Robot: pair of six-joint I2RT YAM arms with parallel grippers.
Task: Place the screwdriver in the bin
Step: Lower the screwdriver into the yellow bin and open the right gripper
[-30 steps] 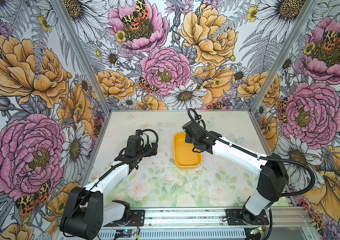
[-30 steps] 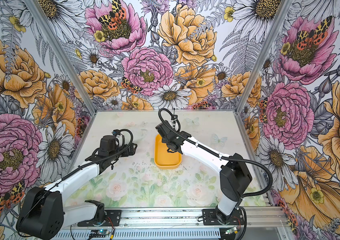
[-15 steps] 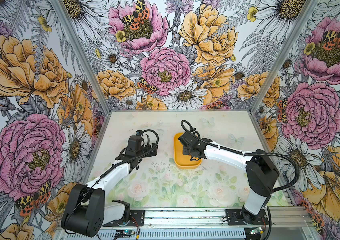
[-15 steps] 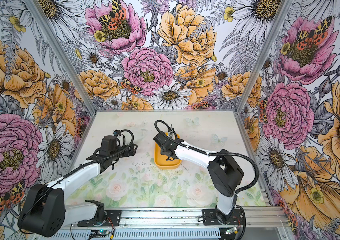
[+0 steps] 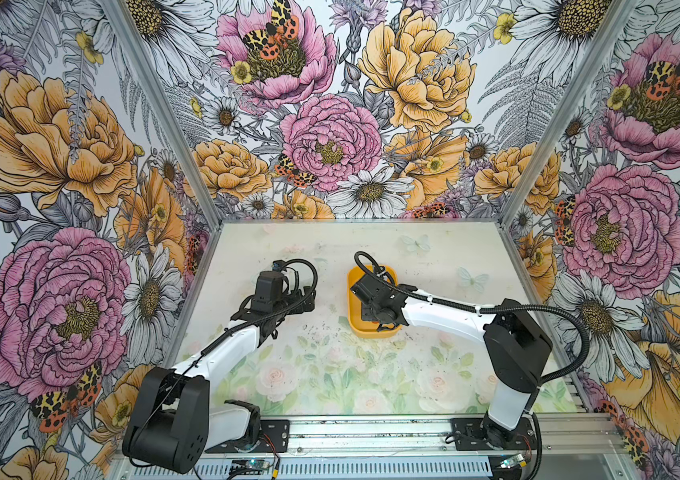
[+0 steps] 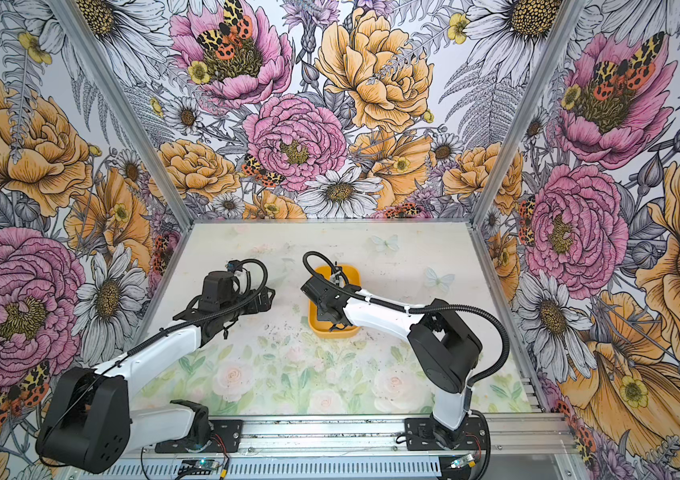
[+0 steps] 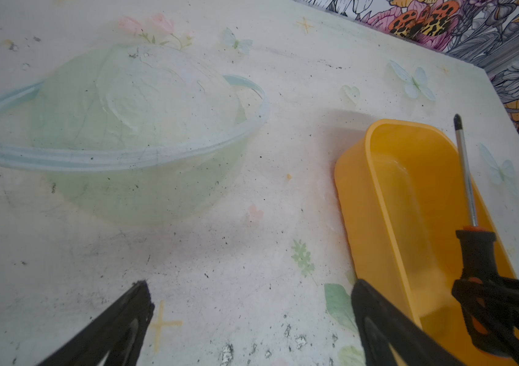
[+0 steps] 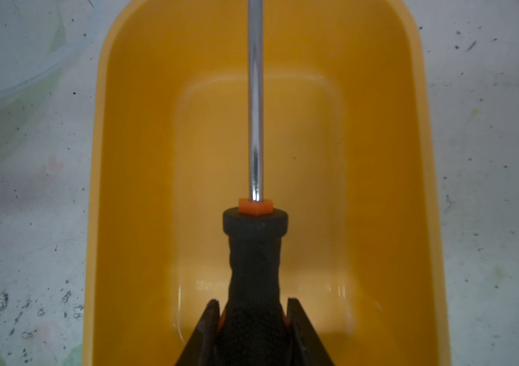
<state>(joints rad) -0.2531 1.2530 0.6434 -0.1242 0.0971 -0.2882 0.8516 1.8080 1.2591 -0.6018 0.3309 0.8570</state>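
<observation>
A yellow bin (image 7: 388, 202) sits on the bench (image 7: 220, 253). Black fingers (image 7: 493, 304) hold a screwdriver (image 7: 474, 247) over it, tip pointing away. Two more black fingers (image 7: 125, 317) stand wide apart nearby.

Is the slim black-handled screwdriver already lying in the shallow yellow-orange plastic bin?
Not yet. The right gripper is shut on the screwdriver handle, holding it over the bin; its shaft tip pokes beyond the far rim.

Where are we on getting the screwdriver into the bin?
Done: the right claw is shut on the screwdriver by its handle and has it lined up over the bin. In hand: it hangs above the floor, unreleased. Left: lower, open, withdraw. The left claw is open and idle.
</observation>
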